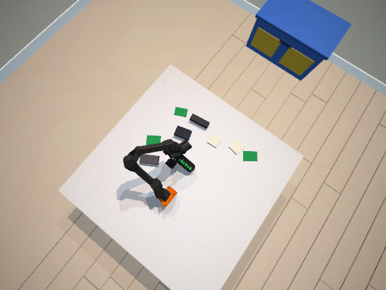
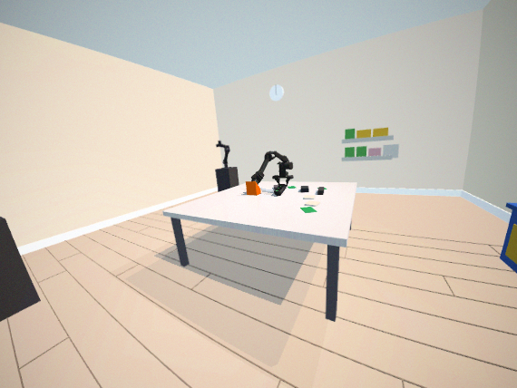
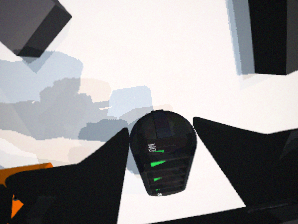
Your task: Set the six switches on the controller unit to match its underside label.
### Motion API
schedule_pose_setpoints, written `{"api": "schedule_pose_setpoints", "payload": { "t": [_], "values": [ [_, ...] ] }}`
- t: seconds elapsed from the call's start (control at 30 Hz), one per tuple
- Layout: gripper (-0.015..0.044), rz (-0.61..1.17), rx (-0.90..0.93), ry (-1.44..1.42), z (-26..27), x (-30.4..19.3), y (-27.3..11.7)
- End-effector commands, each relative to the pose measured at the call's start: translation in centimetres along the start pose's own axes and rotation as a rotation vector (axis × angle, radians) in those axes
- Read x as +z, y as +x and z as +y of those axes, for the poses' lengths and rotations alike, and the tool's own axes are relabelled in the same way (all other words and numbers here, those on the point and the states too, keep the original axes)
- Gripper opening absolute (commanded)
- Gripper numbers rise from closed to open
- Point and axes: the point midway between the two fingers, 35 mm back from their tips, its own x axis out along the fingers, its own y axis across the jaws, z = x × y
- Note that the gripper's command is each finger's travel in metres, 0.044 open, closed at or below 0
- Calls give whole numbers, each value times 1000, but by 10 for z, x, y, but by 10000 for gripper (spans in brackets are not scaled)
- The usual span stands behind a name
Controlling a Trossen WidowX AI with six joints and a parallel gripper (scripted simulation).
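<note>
The dark controller unit (image 1: 189,162) (image 2: 279,190) (image 3: 162,165) is tilted, one rounded end up between my fingertips and the other end lower, close to the bench (image 1: 217,203) (image 2: 254,217). My gripper (image 2: 282,183) (image 3: 160,126) points down, its fingers apart by the unit's width and gripping the sides of that raised end. Green switch ends show as a row along the unit's top in the top view; the wrist view shows some of them at a slant, too foreshortened to read each setting. The label on the underside is hidden. Whether the lower end touches the bench I cannot tell.
A dark grey block (image 1: 149,160) (image 3: 35,25) lies beneath the arm's side. Two black blocks (image 1: 183,132) (image 1: 199,121) lie beyond the gripper. Cream tiles (image 1: 214,140) (image 1: 236,147) and green squares (image 1: 250,156) (image 1: 181,112) (image 1: 154,139) lie around. The orange mount (image 1: 172,194) (image 2: 252,189) stands at the arm's base.
</note>
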Motion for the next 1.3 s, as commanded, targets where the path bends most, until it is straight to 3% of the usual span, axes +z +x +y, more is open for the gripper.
{"api": "schedule_pose_setpoints", "payload": {
  "t": [0.0,1.27],
  "values": [
    [335,1,0,6,1,-1,3],
    [335,0,0,5,1,-1,29]
  ]
}}
